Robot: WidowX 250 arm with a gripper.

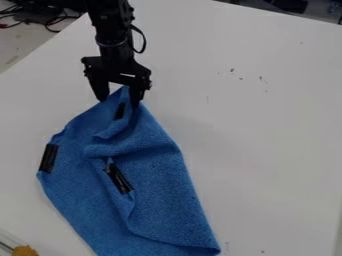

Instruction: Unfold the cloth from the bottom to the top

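The black gripper hangs down over the upper left part of the table, at the top end of the blue cloth. Its two fingers stand apart, with the cloth's pointed top corner between them; whether they touch the cloth I cannot tell. From that corner the cloth widens down to the bottom edge of the view, rumpled, with folds through its middle and a folded edge at lower right. Black tape strips are on it at the left edge, near the middle and just below the gripper.
The white table has small dark specks to the right of the arm. At the bottom left corner lies an orange-yellow object beside a clear item. Cables are on the floor beyond the table's upper left edge.
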